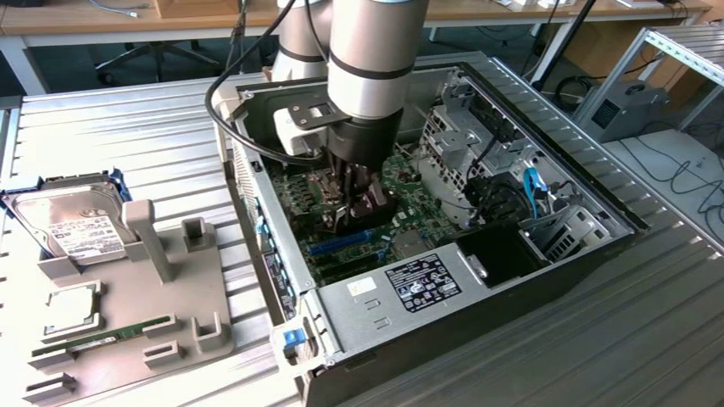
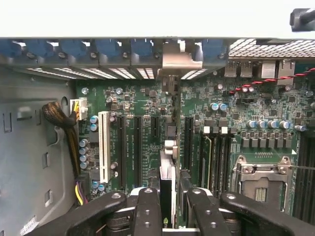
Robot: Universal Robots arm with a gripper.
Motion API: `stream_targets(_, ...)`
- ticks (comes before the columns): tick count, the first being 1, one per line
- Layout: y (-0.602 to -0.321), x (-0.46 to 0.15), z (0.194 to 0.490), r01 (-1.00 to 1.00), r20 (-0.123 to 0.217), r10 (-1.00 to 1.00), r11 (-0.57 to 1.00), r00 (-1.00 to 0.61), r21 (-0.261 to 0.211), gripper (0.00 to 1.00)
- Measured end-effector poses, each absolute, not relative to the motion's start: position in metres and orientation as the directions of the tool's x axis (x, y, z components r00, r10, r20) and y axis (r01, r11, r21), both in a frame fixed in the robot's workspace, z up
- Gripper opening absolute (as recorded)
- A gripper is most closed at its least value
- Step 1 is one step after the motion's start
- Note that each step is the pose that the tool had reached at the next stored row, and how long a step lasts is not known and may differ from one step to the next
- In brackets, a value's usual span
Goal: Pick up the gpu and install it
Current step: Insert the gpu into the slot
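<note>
My gripper [image 1: 353,216] is lowered into the open computer case [image 1: 509,280], just above the green motherboard [image 1: 408,182]. It is shut on the gpu [image 2: 168,172], a thin black card that the wrist view shows edge-on between the two black fingers [image 2: 147,211]. The card stands upright over the row of long black expansion slots [image 2: 138,147]. Its silver bracket [image 2: 181,60] sits against the slot openings in the case's rear wall. Whether the card's edge is seated in a slot is hidden by the card itself.
A grey parts tray [image 1: 169,331] lies at the exterior view's left, carrying a silver hard drive [image 1: 80,225] and a green memory stick [image 1: 108,333]. Inside the case are a drive cage [image 1: 459,144], a blue cable [image 1: 534,185], a white slot [image 2: 104,145] and a CPU socket [image 2: 263,179].
</note>
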State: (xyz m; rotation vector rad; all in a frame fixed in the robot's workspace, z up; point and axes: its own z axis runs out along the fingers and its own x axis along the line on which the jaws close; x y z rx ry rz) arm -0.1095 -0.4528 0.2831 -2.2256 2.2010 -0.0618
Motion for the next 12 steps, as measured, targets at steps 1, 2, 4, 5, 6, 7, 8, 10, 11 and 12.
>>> stream_targets(1, -0.453, -0.11, 0.283, -0.999, 0.02, -1.0, -0.011, 0.011, -0.035, 0.26)
stream_targets(2, -0.453, -0.11, 0.282, -0.999, 0.02, -1.0, -0.011, 0.01, -0.036, 0.26)
stream_targets(4, -0.453, -0.11, 0.281, -0.999, 0.02, -1.0, -0.011, 0.01, -0.035, 0.26)
stream_targets(5, -0.453, -0.11, 0.28, -0.999, 0.02, -1.0, -0.011, 0.01, -0.035, 0.26)
stream_targets(6, -0.453, -0.11, 0.279, -0.999, 0.02, -1.0, -0.011, 0.01, -0.035, 0.26)
stream_targets(7, -0.453, -0.11, 0.279, -0.999, 0.021, -1.0, -0.011, 0.01, -0.035, 0.26)
stream_targets(8, -0.453, -0.11, 0.277, -0.999, 0.021, -1.0, -0.011, 0.011, -0.035, 0.26)
stream_targets(10, -0.453, -0.11, 0.27, -0.999, 0.032, -0.999, -0.012, 0.011, -0.035, 0.26)
stream_targets(11, -0.453, -0.11, 0.263, -0.999, 0.045, -0.999, -0.012, 0.011, -0.035, 0.26)
stream_targets(12, -0.453, -0.11, 0.261, -0.999, 0.046, -0.999, -0.012, 0.011, -0.035, 0.26)
